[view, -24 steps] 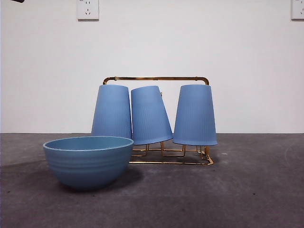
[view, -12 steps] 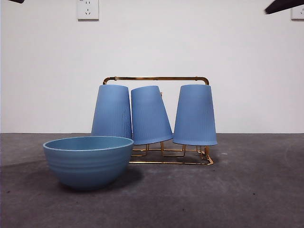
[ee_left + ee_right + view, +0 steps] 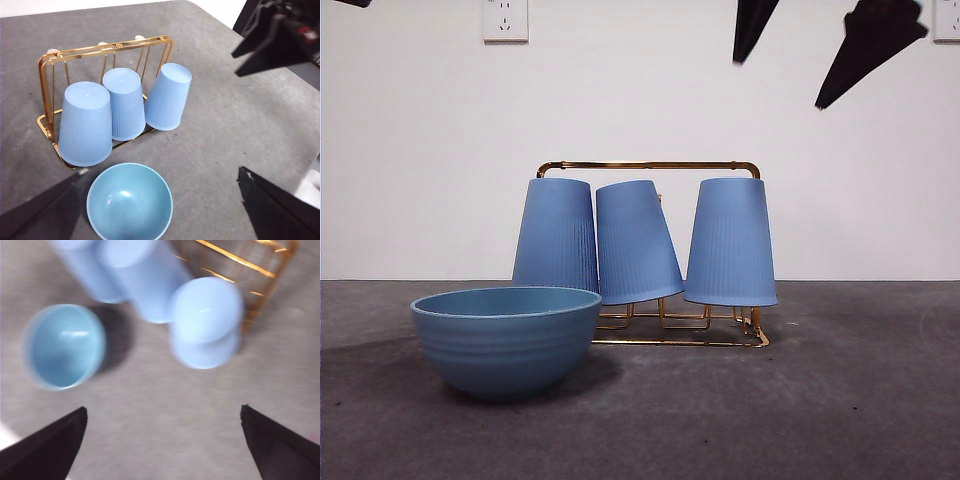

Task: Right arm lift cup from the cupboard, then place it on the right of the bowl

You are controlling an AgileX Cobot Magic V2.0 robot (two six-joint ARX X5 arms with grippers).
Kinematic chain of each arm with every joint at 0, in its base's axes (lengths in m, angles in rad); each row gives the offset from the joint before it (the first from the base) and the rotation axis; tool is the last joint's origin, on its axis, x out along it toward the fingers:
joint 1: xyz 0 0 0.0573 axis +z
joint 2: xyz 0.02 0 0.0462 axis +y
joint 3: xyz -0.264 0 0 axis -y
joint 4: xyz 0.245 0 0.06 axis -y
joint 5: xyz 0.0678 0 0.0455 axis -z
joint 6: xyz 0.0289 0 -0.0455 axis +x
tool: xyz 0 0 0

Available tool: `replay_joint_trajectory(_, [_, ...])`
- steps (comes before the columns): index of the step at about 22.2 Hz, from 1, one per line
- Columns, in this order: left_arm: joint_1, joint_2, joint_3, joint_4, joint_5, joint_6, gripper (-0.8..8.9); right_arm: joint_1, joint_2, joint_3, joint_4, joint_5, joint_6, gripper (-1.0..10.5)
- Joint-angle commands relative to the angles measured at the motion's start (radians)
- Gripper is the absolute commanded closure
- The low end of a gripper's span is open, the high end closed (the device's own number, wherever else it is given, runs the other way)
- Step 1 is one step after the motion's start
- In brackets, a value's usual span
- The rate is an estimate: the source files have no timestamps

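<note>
Right end effector (image 3: 800, 65) high up, jaws spread wide, empty; left end effector (image 3: 160, 210) raised, jaws apart

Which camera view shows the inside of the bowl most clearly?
The left wrist view: it looks sharply down into the bowl. The right wrist view also shows the inside, but blurred. The front view shows only its outer wall and rim.

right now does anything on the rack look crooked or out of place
Yes: the middle cup leans sideways on the rack, its top tipped toward the left cup, while the right cup stands straight. Nothing spilled.
</note>
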Motion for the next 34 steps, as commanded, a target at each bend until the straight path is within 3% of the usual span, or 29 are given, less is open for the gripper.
replay_joint_trajectory(1, [-0.004,0.006,0.019,0.008,0.005,0.000,3.44,0.015,0.116,0.129,-0.047,0.070,-0.014,4.5])
replay_joint_trajectory(6, [-0.004,0.006,0.019,0.008,0.005,0.000,3.44,0.024,0.301,0.286,-0.086,0.108,-0.014,4.5])
replay_joint_trajectory(8, [-0.004,0.006,0.019,0.008,0.005,0.000,3.44,0.037,0.349,0.300,-0.089,0.163,-0.017,4.5])
replay_joint_trajectory(15, [-0.004,0.036,0.019,0.005,0.005,-0.001,3.44,0.051,0.453,0.300,-0.054,0.206,-0.031,4.5])
replay_joint_trajectory(17, [-0.004,0.048,0.019,0.002,0.005,0.000,3.44,0.051,0.460,0.300,-0.046,0.209,-0.036,4.6])
replay_joint_trajectory(24, [-0.004,0.061,0.019,0.001,0.005,0.000,3.44,0.055,0.460,0.300,-0.033,0.187,-0.035,6.9])
replay_joint_trajectory(34, [-0.018,0.077,0.019,-0.006,0.005,-0.001,3.44,0.059,0.383,0.314,-0.067,0.189,-0.009,7.3])
